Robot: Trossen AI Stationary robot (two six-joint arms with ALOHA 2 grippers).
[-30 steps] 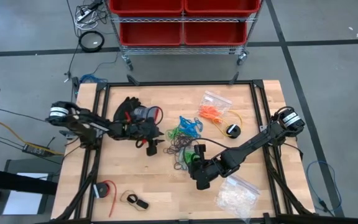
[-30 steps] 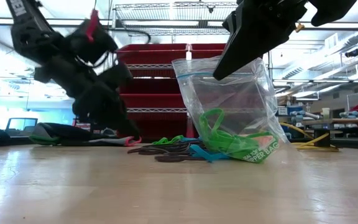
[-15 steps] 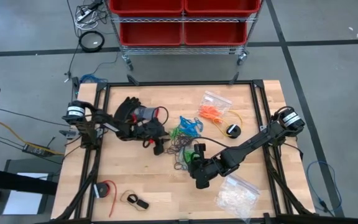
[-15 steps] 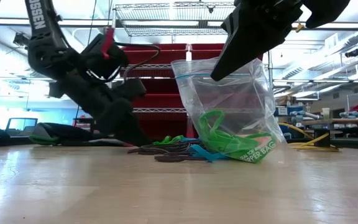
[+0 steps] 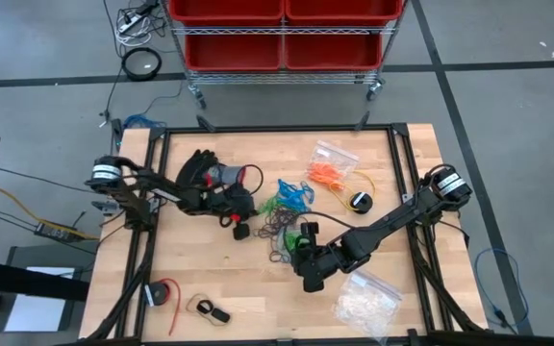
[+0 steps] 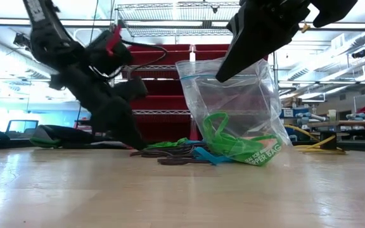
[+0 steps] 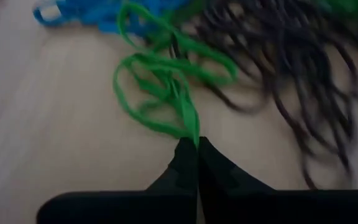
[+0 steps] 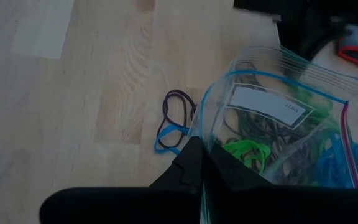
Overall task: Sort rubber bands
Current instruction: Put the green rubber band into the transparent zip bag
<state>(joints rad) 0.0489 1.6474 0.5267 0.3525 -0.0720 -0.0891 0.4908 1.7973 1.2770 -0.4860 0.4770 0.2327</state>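
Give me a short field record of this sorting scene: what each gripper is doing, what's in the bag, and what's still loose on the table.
left gripper: shut on a thin green rubber band at the edge of the loose pile
right gripper: shut on the rim of the clear zip plastic bag, holding it upright
bag contents: green rubber bands at its bottom
loose pile: black rubber bands and blue rubber bands on the wooden table
beside bag: one black and one blue band lying on the table

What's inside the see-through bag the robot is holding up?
Green rubber bands lie at the bottom of the clear bag, pinched by the right gripper. The bag's fold could hide others.
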